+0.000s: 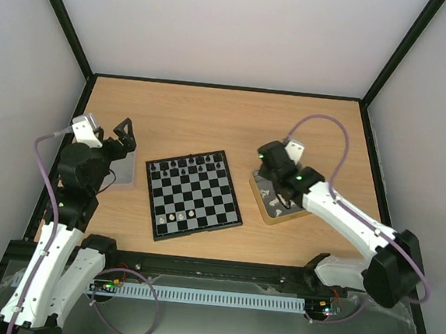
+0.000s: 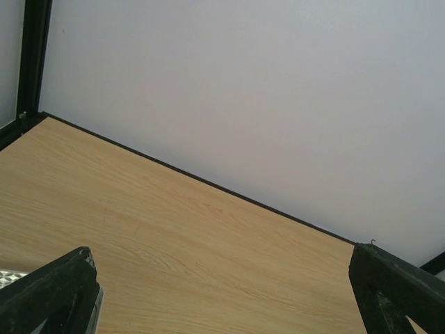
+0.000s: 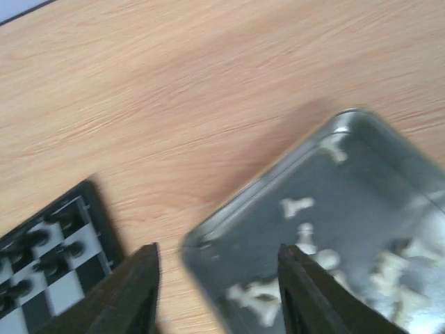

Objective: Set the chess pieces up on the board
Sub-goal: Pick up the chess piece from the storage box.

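Now the right pincer (image 3: 217, 278) hovers spread, pinching nothing, above the corner of a metal tray (image 3: 361, 174). White chess pieces (image 3: 299, 207) lie loose in the tray, beneath it and to its right. The board (image 3: 49, 278), with black ones along its edge, lies on the desk (image 3: 174, 83) to its left. The left pincer (image 2: 221, 257) stands spread wide above the desk.

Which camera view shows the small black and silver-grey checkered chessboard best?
The top external view: the small black and silver-grey checkered chessboard is seen whole there, all four edges visible. The right wrist view catches only one blurred corner with small black chess pieces. The left wrist view shows none of it.
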`<state>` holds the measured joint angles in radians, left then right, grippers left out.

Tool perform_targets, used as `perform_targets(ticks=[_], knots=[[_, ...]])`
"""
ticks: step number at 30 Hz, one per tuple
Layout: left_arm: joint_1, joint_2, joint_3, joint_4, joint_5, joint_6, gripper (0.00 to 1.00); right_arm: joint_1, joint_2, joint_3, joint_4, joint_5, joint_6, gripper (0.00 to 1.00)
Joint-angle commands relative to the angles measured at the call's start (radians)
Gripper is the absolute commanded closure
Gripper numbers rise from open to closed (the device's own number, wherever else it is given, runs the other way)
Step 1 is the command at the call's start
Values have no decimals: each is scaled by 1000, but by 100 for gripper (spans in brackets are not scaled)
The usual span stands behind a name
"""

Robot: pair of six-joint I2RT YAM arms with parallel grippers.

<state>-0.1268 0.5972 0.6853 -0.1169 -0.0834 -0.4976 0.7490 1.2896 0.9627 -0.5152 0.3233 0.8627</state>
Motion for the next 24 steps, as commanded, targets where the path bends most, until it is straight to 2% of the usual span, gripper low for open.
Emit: perform_targets(ticks=[1, 4, 9, 15, 22, 24], knots=[[-32, -19, -6, 26, -36, 16, 0, -151, -84, -91, -43, -56, -1, 51], [-55, -22, -6, 25, -45, 19, 0, -236, -69, -139, -16, -135, -37, 49], [-82, -26, -5, 19, -59, 21, 0, -299, 1, -178, 21, -184, -116, 51], [-90, -23, -7, 20, -59, 18, 0, -324, 87, -193, 74, -244, -173, 71], [-89, 4, -12, 15, -61, 16, 0, -326, 173, -207, 123, -267, -192, 73], [-89, 17, -10, 18, -59, 17, 0, -326, 189, -206, 129, -251, -197, 76]])
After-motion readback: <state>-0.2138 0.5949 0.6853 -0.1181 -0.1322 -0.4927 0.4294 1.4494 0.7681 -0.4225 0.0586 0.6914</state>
